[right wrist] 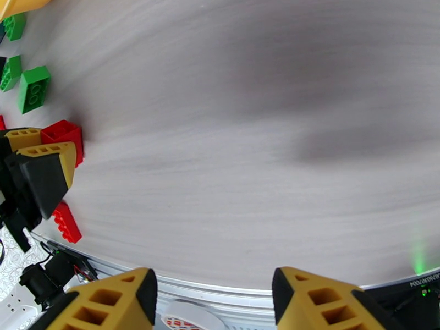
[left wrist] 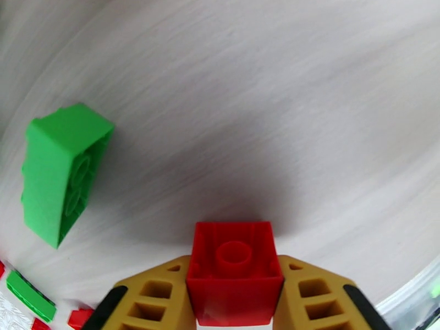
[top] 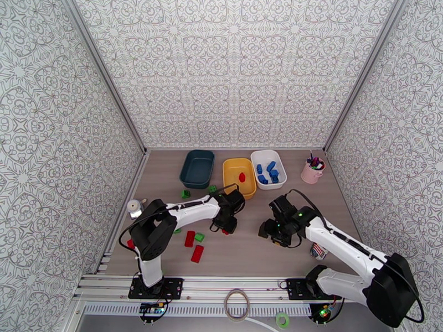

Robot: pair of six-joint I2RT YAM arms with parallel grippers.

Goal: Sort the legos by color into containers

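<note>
Red and small, a brick [left wrist: 234, 259] is being squeezed tight by the left hand [top: 226, 224], close to the table [top: 249, 257], near the yellow tub [top: 232, 185]. The right hand [right wrist: 213, 279] is being held wide apart over the table.

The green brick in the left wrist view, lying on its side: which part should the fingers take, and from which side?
Probably from above, closing across the studded face and the open underside of the green brick. It lies on a long side wall, so these two faces stand roughly upright.
</note>
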